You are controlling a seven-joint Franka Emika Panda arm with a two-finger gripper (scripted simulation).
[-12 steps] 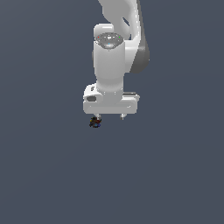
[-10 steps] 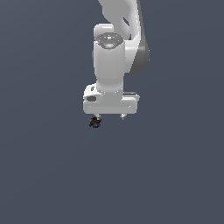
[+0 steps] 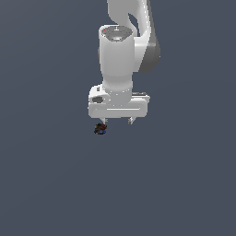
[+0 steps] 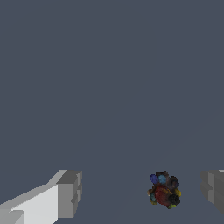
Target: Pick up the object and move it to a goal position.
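White smooth-shelled gripper (image 3: 116,121) hangs w/ blocky grey finger pads (image 4: 69,194) spread wide, pinching nothing. The object (image 3: 100,129), a small dark lumpy cluster of rounded beads in red, blue, yellow and orange, sits between the pads in the wrist view (image 4: 165,190), nearer one, touching neither. No readable writing anywhere.

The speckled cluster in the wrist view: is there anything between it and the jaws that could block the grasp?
Nothing visible does. The speckled cluster lies in the open gap of the gripper, nearer to one finger than to the other, with only bare grey floor around it. No goal marker shows in either view.
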